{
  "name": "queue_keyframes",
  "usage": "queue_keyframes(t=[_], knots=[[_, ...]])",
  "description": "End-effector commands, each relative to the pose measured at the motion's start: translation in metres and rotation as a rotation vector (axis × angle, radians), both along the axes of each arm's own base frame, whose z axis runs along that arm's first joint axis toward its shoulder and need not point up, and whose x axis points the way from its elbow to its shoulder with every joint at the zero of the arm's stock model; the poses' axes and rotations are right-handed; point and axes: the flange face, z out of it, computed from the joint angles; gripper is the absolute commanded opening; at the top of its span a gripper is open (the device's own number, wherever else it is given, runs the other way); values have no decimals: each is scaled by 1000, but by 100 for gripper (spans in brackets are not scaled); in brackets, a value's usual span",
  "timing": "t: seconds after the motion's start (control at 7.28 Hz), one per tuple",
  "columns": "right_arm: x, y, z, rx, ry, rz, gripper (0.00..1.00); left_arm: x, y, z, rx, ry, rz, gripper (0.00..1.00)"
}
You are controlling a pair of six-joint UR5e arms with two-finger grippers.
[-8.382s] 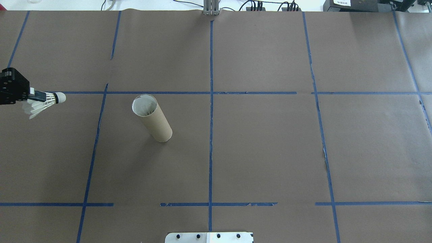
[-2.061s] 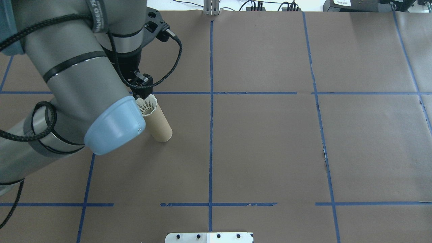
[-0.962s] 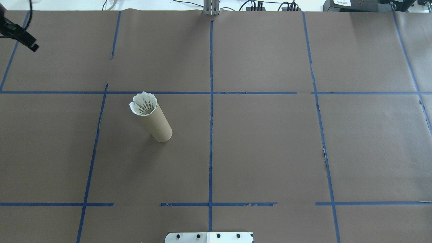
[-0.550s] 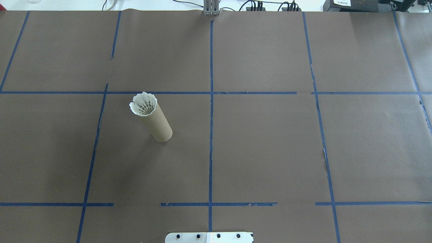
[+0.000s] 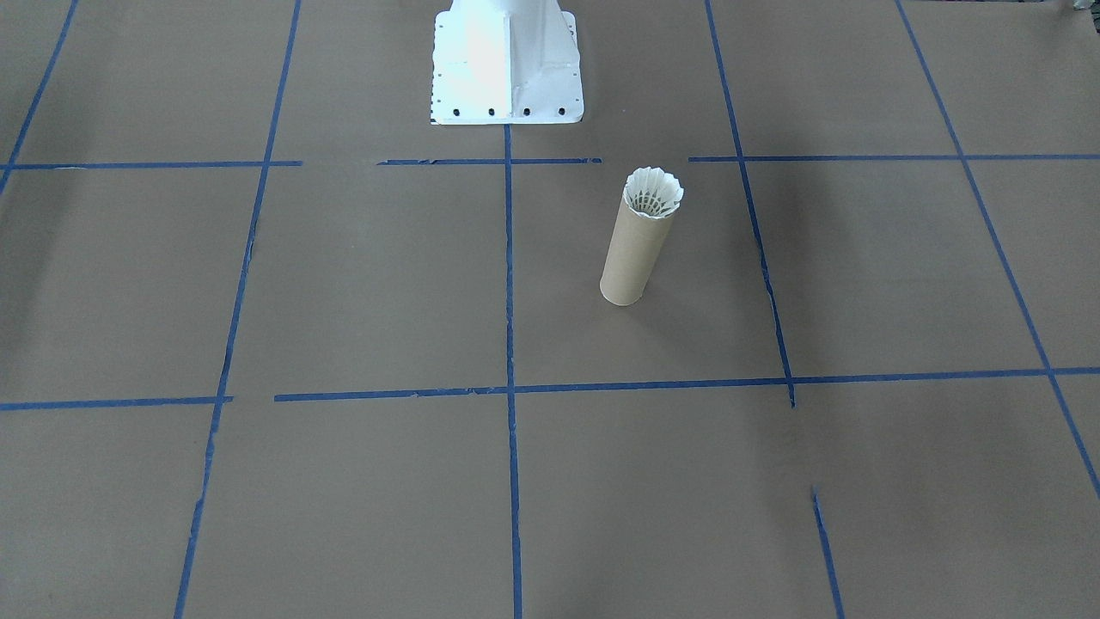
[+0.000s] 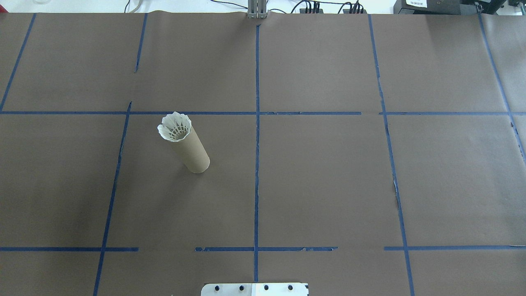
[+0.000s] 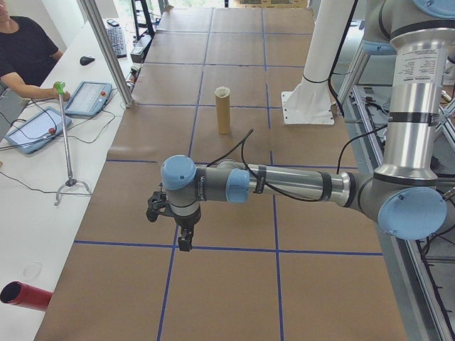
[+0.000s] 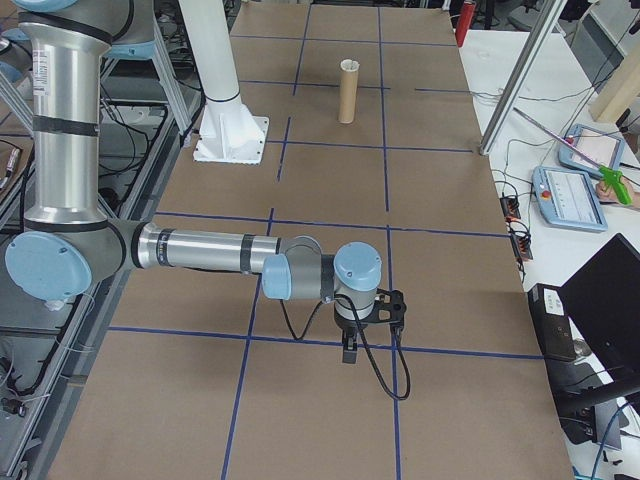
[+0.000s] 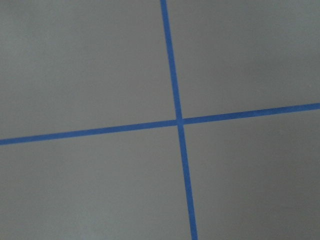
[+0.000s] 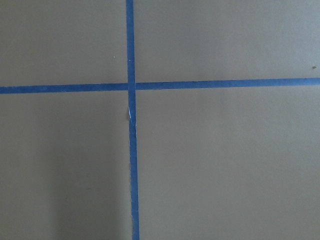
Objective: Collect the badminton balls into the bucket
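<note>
The tube [image 6: 188, 149] stands upright on the brown paper table [image 6: 328, 185], on the robot's left half, in the grid cell just left of the centre tape line [image 6: 257, 164]. A shuttlecock [image 6: 175, 126] sits in its top, cork down — the white feather skirt flares out at the rim and pokes a little above it. Same in the front view: tube [image 5: 634, 254] upright, skirt [image 5: 653, 192] filling the mouth. How far down the cork reaches can't be told.

Both arms are parked well apart from the tube, one out toward each end of the table.

The left gripper [image 7: 185, 245] shows only in the left side view, hanging near the table just above a tape line; whether its fingers are spread or together can't be told. The tube [image 7: 223, 109] is far behind it in that view, near the white base [image 7: 307, 106].

The right gripper [image 8: 348, 352] likewise shows only in the right side view, pointing down near a tape line — its state can't be told either. The tube [image 8: 347, 91] is at the far end there.

Each wrist cam shows only bare brown paper w/ a blue tape crossing [image 9: 179, 121] [image 10: 131, 86]; no fingers in frame.

A person [image 7: 25, 57] sits at the side desk by a tablet [image 7: 91, 98].
</note>
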Motion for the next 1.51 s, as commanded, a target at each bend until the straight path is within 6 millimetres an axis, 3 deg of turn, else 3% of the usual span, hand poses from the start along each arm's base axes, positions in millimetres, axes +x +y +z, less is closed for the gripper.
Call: queue_keyframes(t=[0.0, 0.41, 1.37], knots=[[0, 0, 0, 0, 0, 0, 100, -12, 8, 7, -20, 2, -23, 100], [0, 0, 0, 0, 0, 0, 100, -9, 6, 30, -49, 11, -24, 100], [0, 0, 0, 0, 0, 0, 100, -3, 13, 32, -46, 87, -26, 100]])
